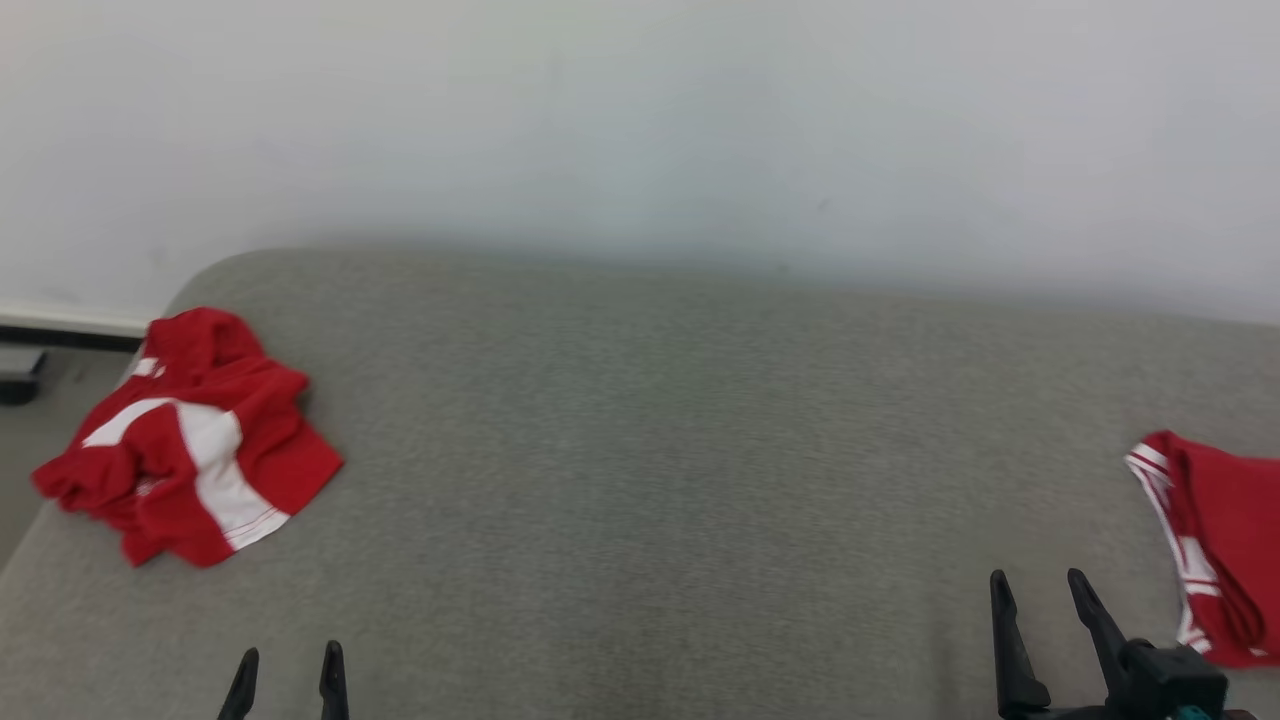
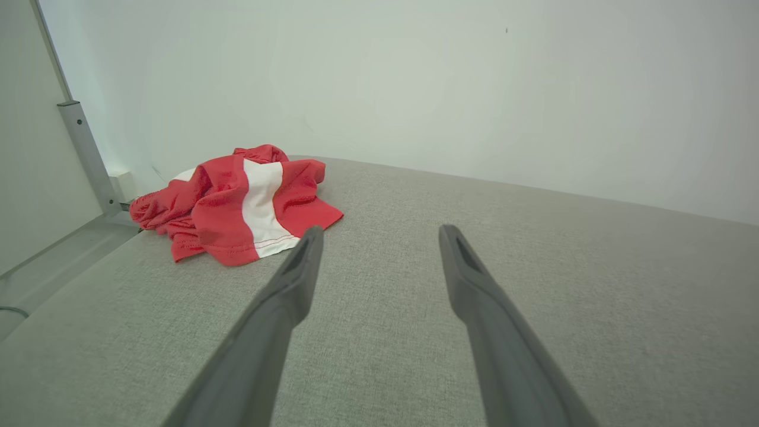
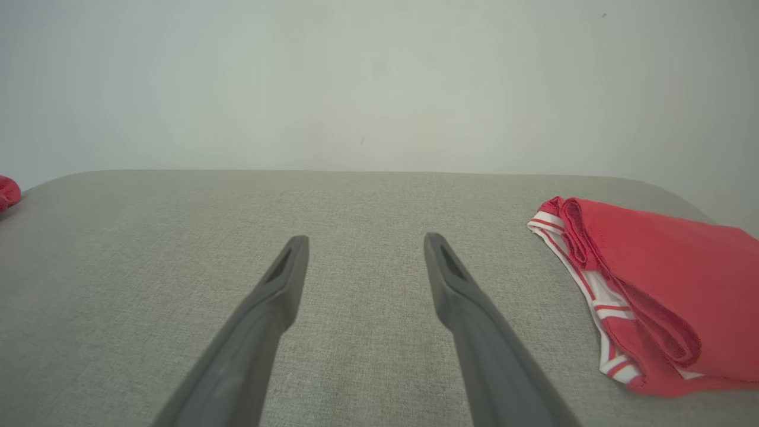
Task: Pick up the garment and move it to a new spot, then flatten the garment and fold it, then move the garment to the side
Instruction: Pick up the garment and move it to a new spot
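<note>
grey fabric surface (image 1: 640, 450) meets a pale wall (image 1: 640, 120) behind. the crumpled red-and-white garment (image 1: 190, 450) lies at the surface's left edge, touched by nothing. the left gripper (image 1: 290, 652) hangs near it, closer to the robot, jaws wide and empty. the right gripper (image 1: 1037, 577), likewise spread and empty, sits just beside a folded red garment (image 1: 1225, 540) at the right edge.

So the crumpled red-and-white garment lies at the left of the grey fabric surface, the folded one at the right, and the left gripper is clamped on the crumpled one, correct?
Not quite. The left gripper is open and empty, apart from the crumpled red-and-white garment, as the left wrist view shows. The rest holds.
</note>
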